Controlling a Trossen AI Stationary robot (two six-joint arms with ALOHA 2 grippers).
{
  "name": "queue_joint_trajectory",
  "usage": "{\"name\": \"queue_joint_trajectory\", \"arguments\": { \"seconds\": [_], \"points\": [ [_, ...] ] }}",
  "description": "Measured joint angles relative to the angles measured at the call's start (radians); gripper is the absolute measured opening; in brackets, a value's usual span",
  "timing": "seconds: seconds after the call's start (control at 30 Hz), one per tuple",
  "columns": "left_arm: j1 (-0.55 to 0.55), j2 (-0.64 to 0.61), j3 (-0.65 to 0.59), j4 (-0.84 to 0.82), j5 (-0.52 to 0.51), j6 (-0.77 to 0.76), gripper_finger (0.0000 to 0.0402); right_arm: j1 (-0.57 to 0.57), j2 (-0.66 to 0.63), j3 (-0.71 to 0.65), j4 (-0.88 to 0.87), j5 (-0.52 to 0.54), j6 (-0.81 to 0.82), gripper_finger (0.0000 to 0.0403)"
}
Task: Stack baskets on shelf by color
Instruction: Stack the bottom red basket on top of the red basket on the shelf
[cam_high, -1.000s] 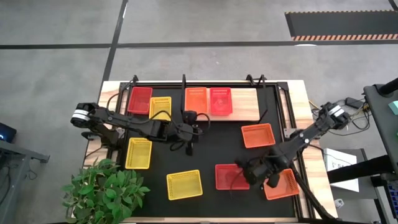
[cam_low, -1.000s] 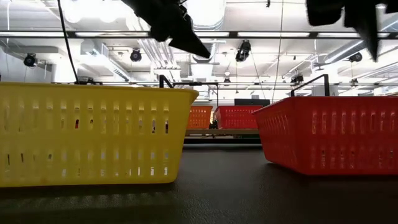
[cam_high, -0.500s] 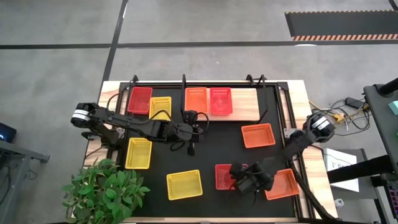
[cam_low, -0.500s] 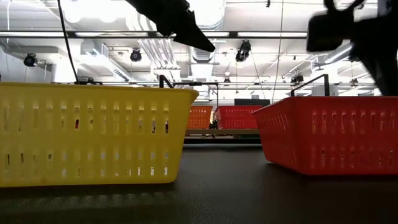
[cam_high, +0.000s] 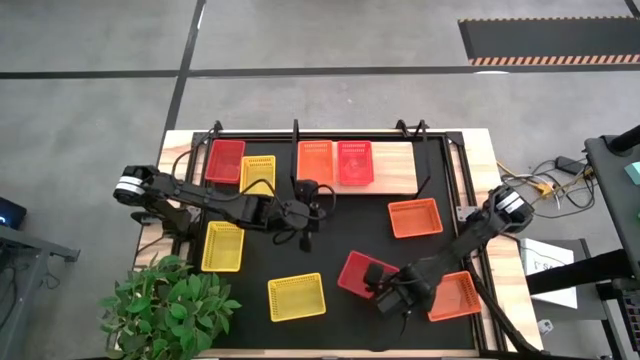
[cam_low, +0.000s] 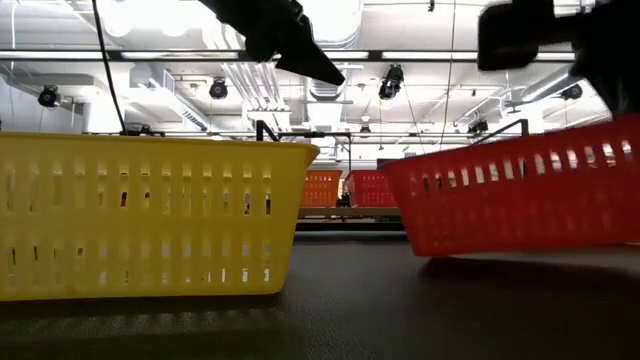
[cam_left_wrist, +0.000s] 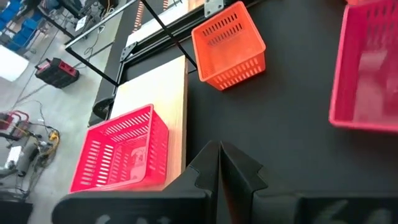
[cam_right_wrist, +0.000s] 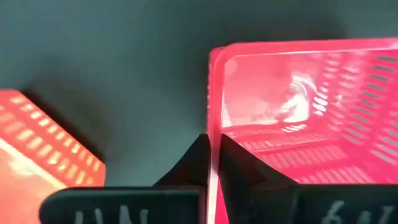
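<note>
- Right pincer (cam_high: 385, 290) sits near the front of the counter, clamped tight on the wall of a red basket (cam_high: 356, 273) — in the right wrist view its fingers (cam_right_wrist: 200, 163) pinch either side of that basket's (cam_right_wrist: 298, 118) rim.
- That red basket is tilted: in the low view one end is up off the mat (cam_low: 400, 310) and the basket (cam_low: 510, 200) slopes.
- Just beside it, toward the front right corner, is an orange basket (cam_high: 456, 296), just inside the mat's edge.
- Another orange basket (cam_high: 415, 218) sits on the mat farther back on the right, well apart from the held one.
- Left pincer (cam_high: 308, 238) hovers over the middle of the mat with fingers pressed together, holding nothing — the left wrist view shows them (cam_left_wrist: 219, 168) meeting.
- Three yellow baskets sit on the mat: one front centre (cam_high: 296, 296), one on the left (cam_high: 223, 246), one at the back left.
- The shelf (cam_high: 395, 160) runs along the back and carries an orange basket (cam_high: 316, 162) and a red-pink one (cam_high: 355, 163), the two touching side by side; a red basket sits on the mat to the left of it.
- A leafy plant (cam_high: 170, 305) stands at the front left corner of the counter (cam_high: 480, 150).
</note>
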Motion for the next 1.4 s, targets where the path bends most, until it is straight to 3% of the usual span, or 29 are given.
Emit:
{"name": "queue_joint_trajectory", "arguments": {
  "seconds": [0.17,0.43,0.6,0.7,0.83,1.07,1.4],
  "points": [
    [0.0,-0.047,-0.007,0.0,-0.007,0.105,0.0,-0.011,0.0,0.137,-0.098,0.019,0.201,0.001],
    [0.004,-0.172,-0.05,0.034,-0.007,0.241,0.0,-0.074,-0.001,0.373,-0.336,0.253,0.553,0.0009],
    [0.003,-0.241,-0.104,0.038,-0.005,0.239,0.0,-0.171,-0.001,0.485,-0.412,0.442,0.672,0.0009],
    [0.003,-0.278,-0.145,0.043,-0.004,0.239,0.0,-0.269,-0.001,0.536,-0.409,0.494,0.703,0.0009],
    [0.003,-0.327,-0.197,0.051,-0.004,0.271,0.0,-0.428,0.003,0.584,-0.413,0.469,0.69,0.001],
    [0.004,-0.409,-0.231,0.055,-0.006,0.29,0.0,-0.673,0.005,0.564,-0.385,0.294,0.544,0.0011],
    [0.004,-0.453,-0.247,0.055,-0.007,0.318,0.0,-0.786,0.005,0.482,-0.304,0.281,0.39,0.0012]
  ]
}}
